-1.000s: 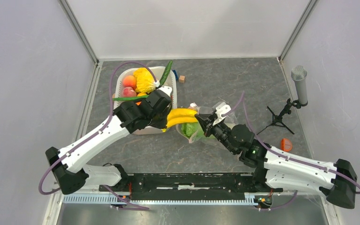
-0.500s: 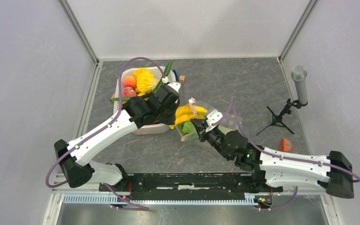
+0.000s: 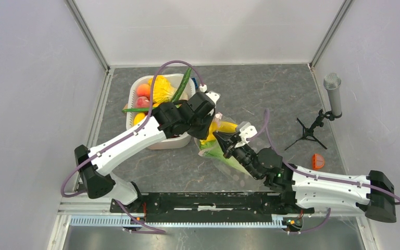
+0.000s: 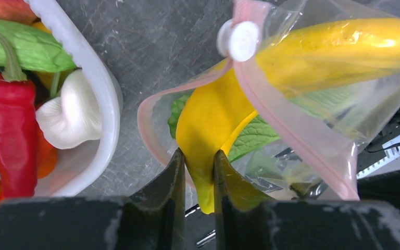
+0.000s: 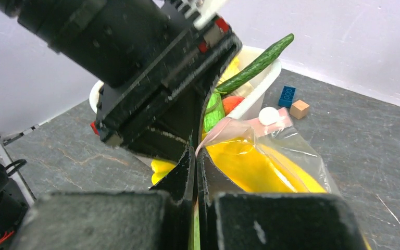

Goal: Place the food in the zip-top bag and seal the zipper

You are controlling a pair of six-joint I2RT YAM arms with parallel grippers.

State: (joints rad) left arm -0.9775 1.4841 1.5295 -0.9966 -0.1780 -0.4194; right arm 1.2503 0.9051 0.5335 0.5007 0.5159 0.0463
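Roughly centre of the top view, the zip-top bag (image 3: 238, 167) lies on the grey desk (image 3: 271, 94), just beside the white tub (image 3: 162, 142), with both arms meeting over it.

- Left gripper (image 4: 198, 156): you have its jaws pinching the lower end of the yellow banana (image 4: 213, 114). The banana's far end sits inside the bag, behind the clear film in the upper right of the left wrist view.
- Right gripper (image 5: 195, 155): jaws pressed together on the pink zipper (image 5: 224, 126) at the bag's mouth, holding that edge up.
- Zipper's white slider tab (image 4: 238, 40) sits at the top of the mouth. A green cabbage leaf (image 4: 255, 136) lies in the bag under the banana.
- Tub contents in the left wrist view: red pepper (image 4: 8, 130) and white garlic (image 4: 73, 117), the pepper cut off by the left edge.
- Writing: small white marks on the dark part (image 4: 396, 151) behind the bag are too blurred to read.
- Hard to make out: the left arm blocks the upper left of the right wrist view, and the bag's far end is cut off at the right edge of the left wrist view.
- Behind the bag: cucumber (image 5: 255, 62), blue block (image 5: 286, 96), wooden block (image 5: 299, 109).
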